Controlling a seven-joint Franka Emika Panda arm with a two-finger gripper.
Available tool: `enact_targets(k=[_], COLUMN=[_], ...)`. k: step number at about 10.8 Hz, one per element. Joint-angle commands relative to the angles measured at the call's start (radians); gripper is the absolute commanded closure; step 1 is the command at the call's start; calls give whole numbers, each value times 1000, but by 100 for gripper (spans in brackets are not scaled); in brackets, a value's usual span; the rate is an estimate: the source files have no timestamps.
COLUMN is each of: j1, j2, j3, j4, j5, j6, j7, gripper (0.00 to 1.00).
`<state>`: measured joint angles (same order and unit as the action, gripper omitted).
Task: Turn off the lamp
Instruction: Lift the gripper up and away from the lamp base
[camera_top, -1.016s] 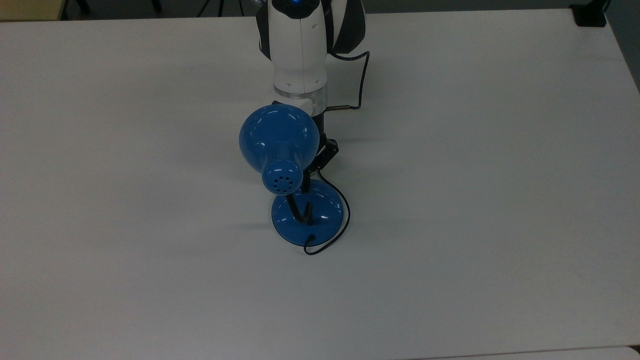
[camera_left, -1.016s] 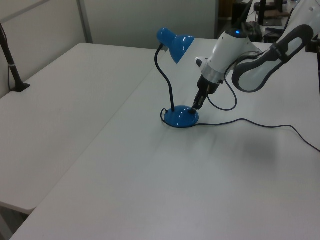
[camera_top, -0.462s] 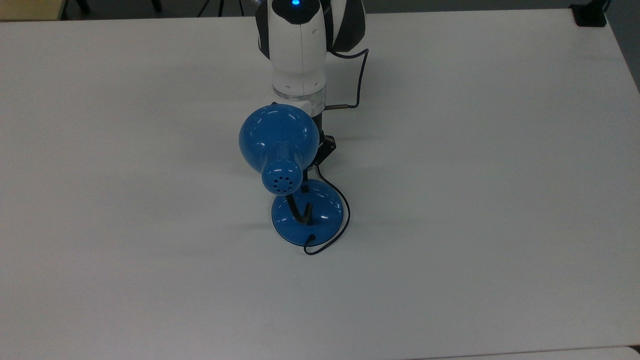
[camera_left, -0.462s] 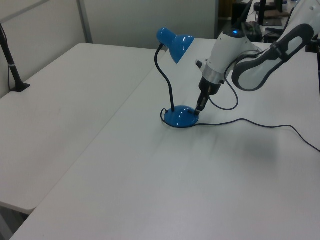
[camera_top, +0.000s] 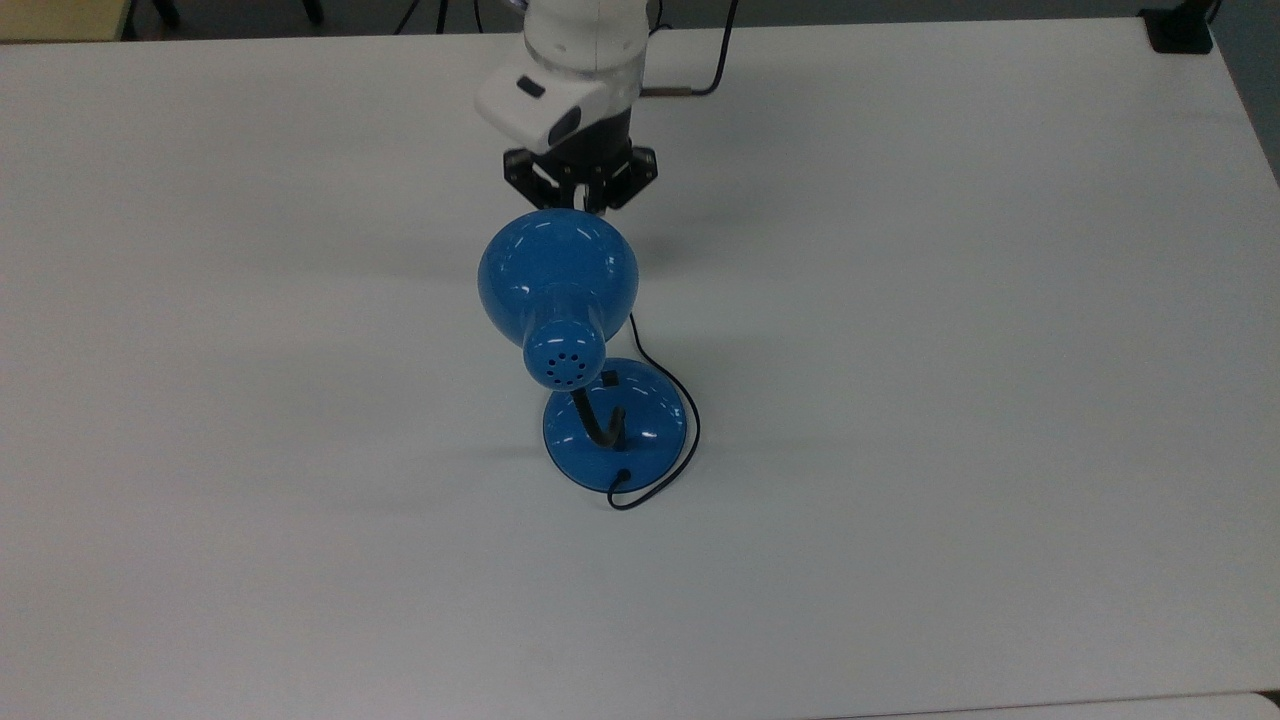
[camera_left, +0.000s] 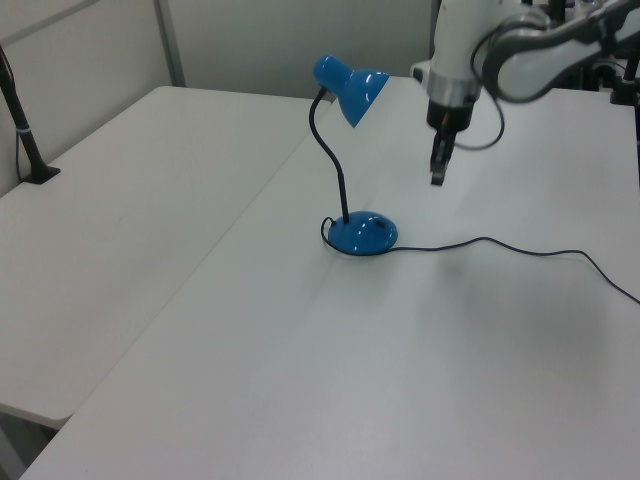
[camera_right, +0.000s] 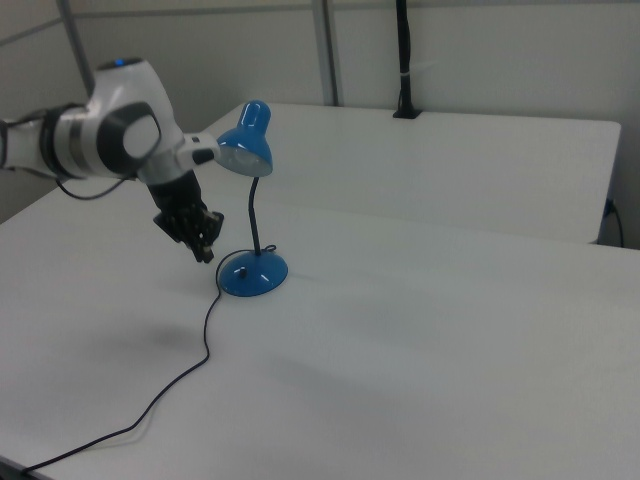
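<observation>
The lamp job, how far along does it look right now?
Looks mostly done: the lamp stands upright on the table with no glow visible at its shade. The hand hangs above the table, off the base, holding nothing. Whether the switch is actually off cannot be told.

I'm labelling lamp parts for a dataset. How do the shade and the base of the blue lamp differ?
The shade is bell-shaped and held high on the gooseneck, tilted; the base is a low round dome flat on the table. The base carries a small black switch; the shade has vent holes. Both are glossy blue.
</observation>
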<state>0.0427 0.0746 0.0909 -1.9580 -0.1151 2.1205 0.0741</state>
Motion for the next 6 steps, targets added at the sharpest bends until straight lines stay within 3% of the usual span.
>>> enact_targets(k=[1,3,6], j1=[6,6,5], j2=[-58,-71,-82], j3=[-4,-5,-5], j4=[167,246,263], j5=[2,0,2], j6=[-313,-428,-452], j7=[32,30,50], gripper=[49,0,0])
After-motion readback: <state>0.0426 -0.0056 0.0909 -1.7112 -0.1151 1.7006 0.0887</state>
